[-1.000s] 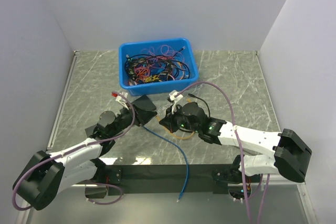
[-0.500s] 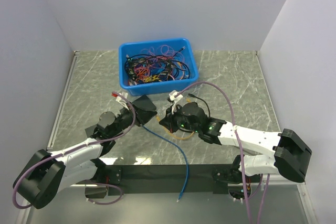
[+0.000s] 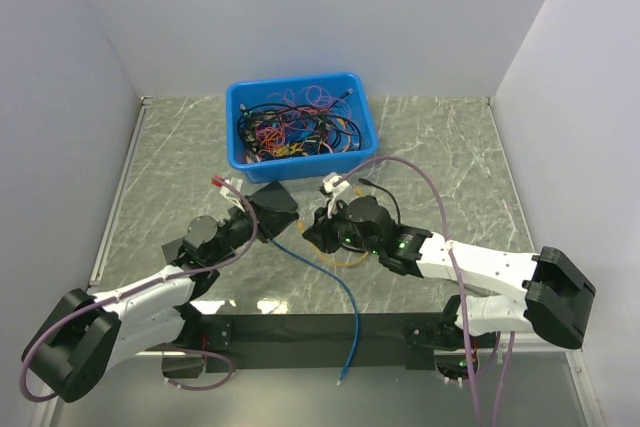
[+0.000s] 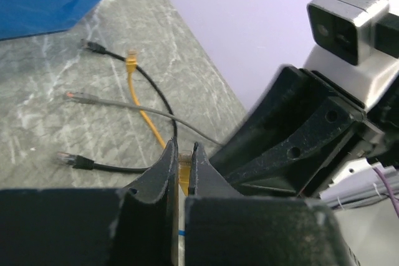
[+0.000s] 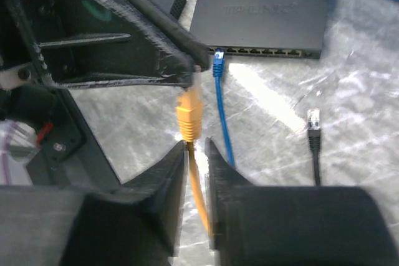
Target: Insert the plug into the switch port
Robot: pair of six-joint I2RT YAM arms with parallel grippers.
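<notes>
The black switch [image 5: 262, 14] lies flat with its row of ports facing my right wrist camera, and a blue plug [image 5: 218, 66] sits in one port. Just in front of it an orange plug [image 5: 189, 116] hangs in the air. My left gripper [image 4: 182, 151] is shut on the orange plug's clear tip [image 4: 184, 165]. My right gripper [image 5: 195, 147] sits just behind the plug's boot. Its jaws stand slightly apart around the orange cable [image 5: 199, 197], which rests against one finger with a gap to the other. In the top view both grippers meet beside the switch [image 3: 272, 209].
A blue bin [image 3: 300, 122] full of tangled cables stands behind the switch. The blue cable [image 3: 345, 307] trails toward the near edge. Loose cables lie on the marble: a black one with a clear plug [image 5: 313, 123], a grey one [image 4: 78, 96], another orange plug [image 4: 131, 60].
My left gripper has closed onto the orange plug's tip. My right gripper's jaws have eased apart on the cable. Neither arm has visibly shifted.
</notes>
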